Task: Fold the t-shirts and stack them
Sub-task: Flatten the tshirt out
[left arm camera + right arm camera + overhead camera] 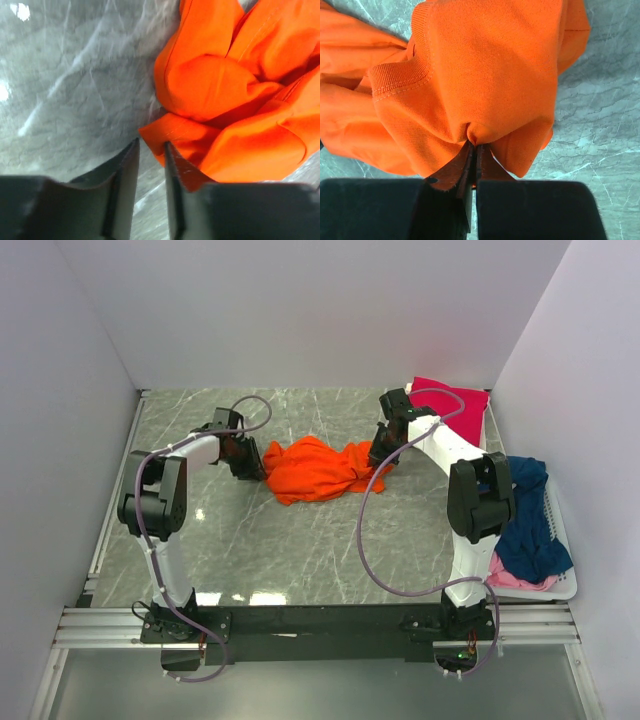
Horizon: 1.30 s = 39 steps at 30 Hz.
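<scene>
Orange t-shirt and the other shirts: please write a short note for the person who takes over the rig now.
Right gripper: shut on a fold of the orange t-shirt.
Left gripper: jaws narrowly open at that shirt's left edge, nothing clamped yet.
Orange t-shirt: crumpled mid table.
Magenta t-shirt: flat at far right, seemingly folded, so possibly done.
Navy t-shirt and pale pink t-shirt: in the white basket.
Left: fold orange, navy, pale pink; stack all.

Lab w/ white enclosure walls (300,310)
</scene>
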{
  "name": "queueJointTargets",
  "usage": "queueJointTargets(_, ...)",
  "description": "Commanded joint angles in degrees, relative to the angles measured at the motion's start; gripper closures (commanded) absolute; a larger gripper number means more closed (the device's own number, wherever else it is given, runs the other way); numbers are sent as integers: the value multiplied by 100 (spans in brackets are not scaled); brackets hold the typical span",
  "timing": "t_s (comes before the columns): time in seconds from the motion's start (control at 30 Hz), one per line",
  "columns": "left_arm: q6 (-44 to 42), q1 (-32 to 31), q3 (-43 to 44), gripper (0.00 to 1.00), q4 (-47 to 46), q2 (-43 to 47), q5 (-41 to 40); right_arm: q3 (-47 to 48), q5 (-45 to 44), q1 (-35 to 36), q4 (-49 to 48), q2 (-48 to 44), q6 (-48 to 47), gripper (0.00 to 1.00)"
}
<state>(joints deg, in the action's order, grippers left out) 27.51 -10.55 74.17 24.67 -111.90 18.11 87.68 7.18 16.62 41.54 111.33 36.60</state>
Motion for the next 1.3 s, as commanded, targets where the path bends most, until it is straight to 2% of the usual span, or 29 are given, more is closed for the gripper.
queueJointTargets(0.0,35,-18,238,72,-216,-69,-44,30,73,60,-102,-366,58,100)
queueJointTargets(0.23,158,-18,343,100,-331,-43,-80,-40,64,69,-85,-533,67,100)
queueJointTargets(0.4,281,35,379,100,-375,80,69,-84,64,87,-50,-744,67,100)
queueJointTargets(0.6,720,518,457,100,-427,765,307,292,-85,192,266,-1078,-73,100)
queueJointTargets(0.9,721,940,1574,100,126,1635,483,1497,-866,561,1295,-1421,-355,100)
queueJointTargets(0.97,913,1037,1513,100,74,1899,666,1673,-1016,605,1426,-1570,-355,100)
queueJointTargets(1.13,1485,1765,943,100,-102,2697,1203,1849,-1289,702,1629,-2149,-338,100)
queueJointTargets(1.27,1740,1951,617,100,-15,3296,1300,2235,-1509,755,2015,-2466,-329,100)
